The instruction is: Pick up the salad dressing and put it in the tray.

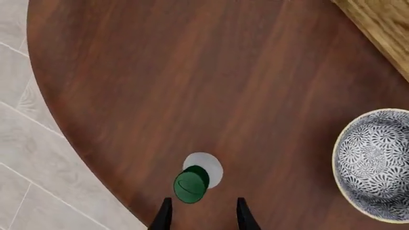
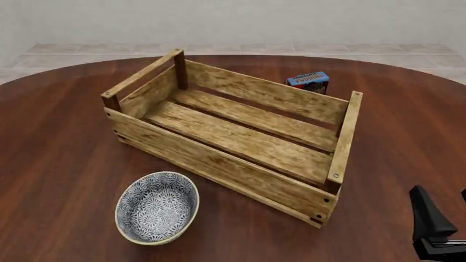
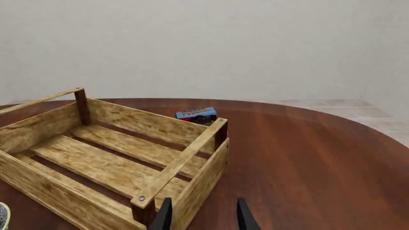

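The salad dressing (image 1: 191,183) shows only in the left wrist view, seen from above: a dark green cap over a white body, standing upright on the brown table near its rounded edge. My left gripper (image 1: 203,216) is open just above and behind it, fingers apart, touching nothing. The tray (image 2: 240,136), a light-brown slatted crate, sits empty mid-table; its corner also shows in the left wrist view (image 1: 383,24) and its near end in the right wrist view (image 3: 128,158). My right gripper (image 2: 440,199) is open and empty at the front right, beside the crate's right end (image 3: 203,216).
A blue-and-white patterned bowl (image 2: 157,207) stands in front of the crate's left half, and shows in the left wrist view (image 1: 374,163) near the bottle. A small blue pudding box (image 2: 308,82) lies behind the crate. The table edge and tiled floor (image 1: 38,167) lie beside the bottle.
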`<state>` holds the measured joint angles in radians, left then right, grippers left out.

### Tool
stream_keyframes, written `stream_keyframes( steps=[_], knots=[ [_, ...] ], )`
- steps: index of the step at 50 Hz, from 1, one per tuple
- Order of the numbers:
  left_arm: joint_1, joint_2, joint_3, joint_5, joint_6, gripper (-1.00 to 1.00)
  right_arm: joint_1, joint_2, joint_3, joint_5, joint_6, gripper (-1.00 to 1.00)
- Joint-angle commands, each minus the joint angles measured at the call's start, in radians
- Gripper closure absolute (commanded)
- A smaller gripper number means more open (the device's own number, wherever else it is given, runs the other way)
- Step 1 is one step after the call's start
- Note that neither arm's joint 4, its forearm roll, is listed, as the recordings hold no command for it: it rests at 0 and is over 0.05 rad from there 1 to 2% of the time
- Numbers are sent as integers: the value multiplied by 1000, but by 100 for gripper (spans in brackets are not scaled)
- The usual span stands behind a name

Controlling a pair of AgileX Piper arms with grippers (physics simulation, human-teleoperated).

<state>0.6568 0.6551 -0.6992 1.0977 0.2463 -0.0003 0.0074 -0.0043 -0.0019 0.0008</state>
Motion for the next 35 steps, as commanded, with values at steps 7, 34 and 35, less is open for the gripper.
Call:
stream_keyframes(
  steps=[7,34,35],
  knots=[
    [132,110,114,-175,63,-100,0,0,0,0,0,-100],
    [177,225,259,-326,60,-100,0,0,0,0,0,-100],
    [176,227,263,-328,56,-100,0,0,0,0,0,-100]
  ],
)
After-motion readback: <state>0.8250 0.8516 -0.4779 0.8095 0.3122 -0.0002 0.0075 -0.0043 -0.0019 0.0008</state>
